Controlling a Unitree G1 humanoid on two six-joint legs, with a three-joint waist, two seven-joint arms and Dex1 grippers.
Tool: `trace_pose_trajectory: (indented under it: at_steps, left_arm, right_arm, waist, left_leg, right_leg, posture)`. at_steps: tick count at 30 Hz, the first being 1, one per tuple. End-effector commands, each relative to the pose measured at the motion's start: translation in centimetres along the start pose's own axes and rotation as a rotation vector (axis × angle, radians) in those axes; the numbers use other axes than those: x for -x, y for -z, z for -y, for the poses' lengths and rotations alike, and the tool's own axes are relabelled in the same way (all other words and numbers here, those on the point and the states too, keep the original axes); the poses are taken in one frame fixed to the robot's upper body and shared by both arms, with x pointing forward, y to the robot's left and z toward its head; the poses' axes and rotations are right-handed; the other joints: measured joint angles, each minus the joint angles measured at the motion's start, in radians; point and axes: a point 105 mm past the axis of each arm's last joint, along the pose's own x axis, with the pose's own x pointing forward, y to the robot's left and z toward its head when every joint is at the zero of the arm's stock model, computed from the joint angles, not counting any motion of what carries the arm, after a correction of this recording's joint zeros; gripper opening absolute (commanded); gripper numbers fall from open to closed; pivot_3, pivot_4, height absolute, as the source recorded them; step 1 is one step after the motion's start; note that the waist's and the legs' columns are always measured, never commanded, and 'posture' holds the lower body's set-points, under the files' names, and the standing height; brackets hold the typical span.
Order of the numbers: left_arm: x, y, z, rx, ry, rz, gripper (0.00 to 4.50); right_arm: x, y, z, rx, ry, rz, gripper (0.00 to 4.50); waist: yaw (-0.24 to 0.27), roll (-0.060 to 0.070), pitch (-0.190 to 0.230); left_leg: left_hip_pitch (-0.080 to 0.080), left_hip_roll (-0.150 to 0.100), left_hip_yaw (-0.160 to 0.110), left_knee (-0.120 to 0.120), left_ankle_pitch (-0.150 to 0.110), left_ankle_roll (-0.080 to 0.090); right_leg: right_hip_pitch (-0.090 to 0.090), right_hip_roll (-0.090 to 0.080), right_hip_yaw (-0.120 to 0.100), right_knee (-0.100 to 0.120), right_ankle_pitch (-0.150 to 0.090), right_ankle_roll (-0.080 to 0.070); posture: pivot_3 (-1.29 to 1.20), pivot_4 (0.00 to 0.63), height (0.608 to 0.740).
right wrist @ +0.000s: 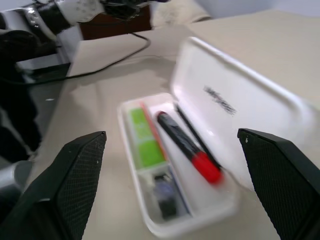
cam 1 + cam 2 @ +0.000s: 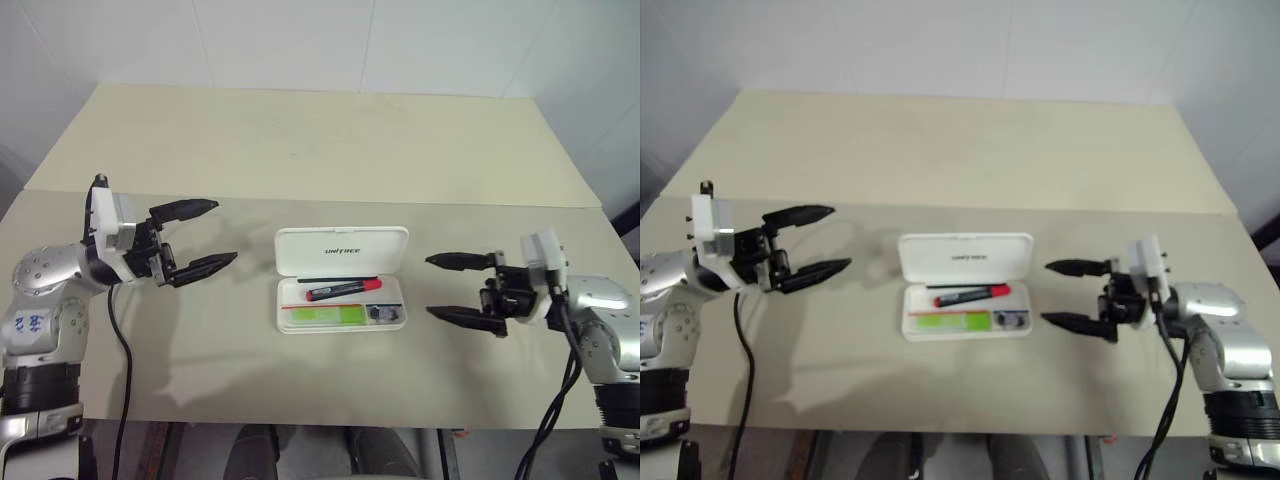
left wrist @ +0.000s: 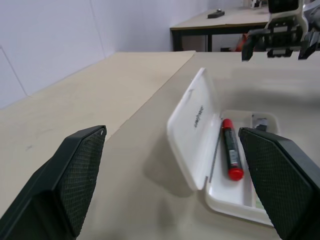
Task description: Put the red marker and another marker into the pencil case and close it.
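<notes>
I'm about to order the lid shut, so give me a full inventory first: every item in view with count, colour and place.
pencil case: one, white, open at the middle of the table, lid raised at its far side.
red marker: one, red and black, lying in the case's tray on the lid side.
another marker: one, light green, lying in the tray's near compartment.
small dark object: one, dark grey, in the tray beside the green marker, toward the robot's right.
table: one, beige, under everything.
left gripper: one, black fingers, open, left of the case, holding nothing.
right gripper: one, black fingers, open, right of the case, holding nothing.
</notes>
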Motion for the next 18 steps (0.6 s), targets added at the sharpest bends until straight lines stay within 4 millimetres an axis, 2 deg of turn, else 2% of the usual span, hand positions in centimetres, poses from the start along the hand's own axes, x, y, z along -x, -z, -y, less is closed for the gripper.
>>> trace_pose_trajectory:
  at_steps: [1,3,7,15,18]
  left_arm:
    - [-0.5,-0.2,-1.2,-0.044,0.022,0.004,4.50]
    - [-0.9,-0.1,-1.9,-0.044,0.040,0.015,4.50]
    - [-1.8,0.3,-3.4,-0.029,0.065,0.012,3.64]
    - [-3.6,2.5,-5.3,-0.008,0.104,-0.082,0.85]
    - [-4.7,3.3,-5.3,0.018,0.137,-0.086,0.05]
  right_arm:
    - [1.7,-0.7,0.7,0.037,0.043,-0.042,4.46]
    - [1.9,-0.5,1.0,0.033,0.071,-0.069,4.46]
    - [1.5,-0.8,1.3,0.073,0.110,-0.066,4.50]
    - [1.5,-0.9,0.8,0.092,0.132,-0.042,4.50]
    - [1.5,-1.1,0.8,0.092,0.134,-0.031,4.50]
  waist:
    - [0.000,0.000,0.000]
    - [0.000,0.000,0.000]
    - [-0.001,0.000,0.000]
    - [0.002,0.000,0.000]
    - [0.004,0.000,0.000]
  left_leg:
    - [0.000,0.000,0.000,0.000,0.000,0.000]
    - [0.000,0.000,0.000,0.000,0.000,0.000]
    - [-0.001,0.000,0.000,0.000,0.000,0.000]
    - [-0.002,0.000,0.000,0.000,0.000,0.000]
    - [-0.002,-0.001,0.000,0.001,0.000,0.000]
  right_leg:
    - [0.000,0.000,0.000,0.000,0.000,0.000]
    - [0.000,0.000,0.000,0.000,0.000,0.000]
    - [-0.001,0.001,0.000,0.000,0.000,0.000]
    - [-0.002,0.001,0.000,0.001,0.000,0.001]
    - [-0.002,0.001,0.000,0.001,0.000,0.001]
  posture:
    - [0.00,0.150,0.740]
    - [0.00,0.150,0.740]
    - [0.00,0.150,0.740]
    - [0.00,0.150,0.740]
    - [0.00,0.150,0.740]
